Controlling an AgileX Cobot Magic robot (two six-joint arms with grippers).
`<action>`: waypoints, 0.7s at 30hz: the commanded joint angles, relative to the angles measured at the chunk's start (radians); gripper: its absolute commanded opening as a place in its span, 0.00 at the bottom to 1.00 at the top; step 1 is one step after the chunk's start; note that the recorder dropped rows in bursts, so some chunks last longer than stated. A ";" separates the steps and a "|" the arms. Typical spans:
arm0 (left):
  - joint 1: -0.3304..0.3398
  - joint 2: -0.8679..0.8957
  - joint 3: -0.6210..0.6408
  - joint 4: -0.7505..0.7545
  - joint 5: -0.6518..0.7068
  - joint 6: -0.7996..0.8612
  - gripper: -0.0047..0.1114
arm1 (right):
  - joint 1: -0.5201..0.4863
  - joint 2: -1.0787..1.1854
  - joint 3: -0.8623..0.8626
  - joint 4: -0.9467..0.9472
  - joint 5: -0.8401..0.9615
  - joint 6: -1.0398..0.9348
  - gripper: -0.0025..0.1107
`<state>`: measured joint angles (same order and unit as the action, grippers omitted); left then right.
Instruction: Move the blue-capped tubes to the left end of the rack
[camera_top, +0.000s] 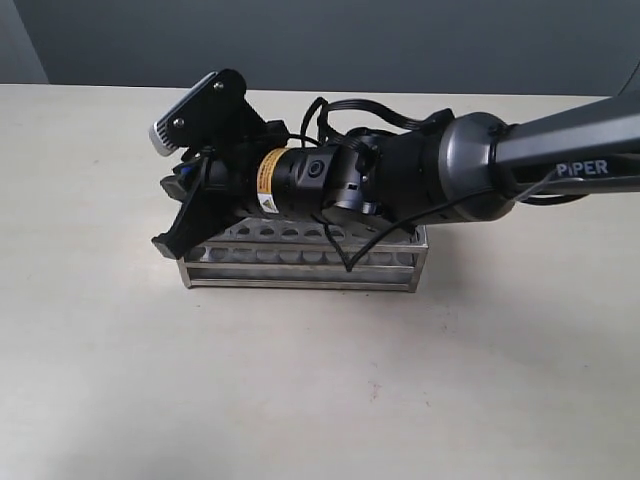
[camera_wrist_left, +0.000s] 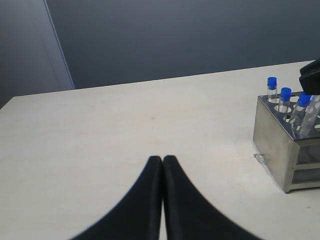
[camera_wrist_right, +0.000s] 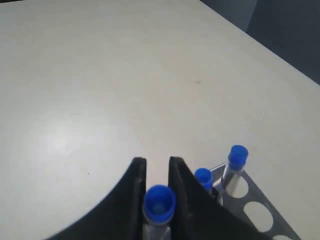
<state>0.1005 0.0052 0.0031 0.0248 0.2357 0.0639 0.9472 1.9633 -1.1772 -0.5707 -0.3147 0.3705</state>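
Note:
The steel rack (camera_top: 300, 262) stands mid-table. My right gripper (camera_top: 185, 215) reaches across to its left end. In the right wrist view the right gripper (camera_wrist_right: 156, 162) is shut on a blue-capped tube (camera_wrist_right: 159, 202), which stands upright between the fingers. Two more blue-capped tubes (camera_wrist_right: 203, 176) (camera_wrist_right: 237, 155) stand in rack holes (camera_wrist_right: 250, 200) right beside it. The left wrist view shows three blue caps (camera_wrist_left: 285, 93) at the rack's (camera_wrist_left: 280, 145) near end. My left gripper (camera_wrist_left: 162, 159) is shut on nothing, over bare table away from the rack, and is out of the exterior view.
The right arm's dark body (camera_top: 420, 175) and cables lie over most of the rack's top plate. The pale table (camera_top: 300, 400) stretches around the rack on all sides. A grey wall (camera_wrist_left: 175, 35) stands behind the table.

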 joint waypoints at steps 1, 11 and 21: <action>-0.004 -0.005 -0.003 -0.001 -0.003 0.000 0.05 | -0.009 0.011 0.006 -0.006 0.027 -0.013 0.02; -0.004 -0.005 -0.003 -0.001 -0.003 0.000 0.05 | -0.009 0.067 0.006 -0.006 -0.077 -0.001 0.11; -0.004 -0.005 -0.003 -0.001 -0.003 0.000 0.05 | -0.009 0.063 0.006 -0.006 -0.077 0.000 0.32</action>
<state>0.1005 0.0052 0.0031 0.0248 0.2357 0.0639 0.9454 2.0339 -1.1772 -0.5731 -0.3783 0.3705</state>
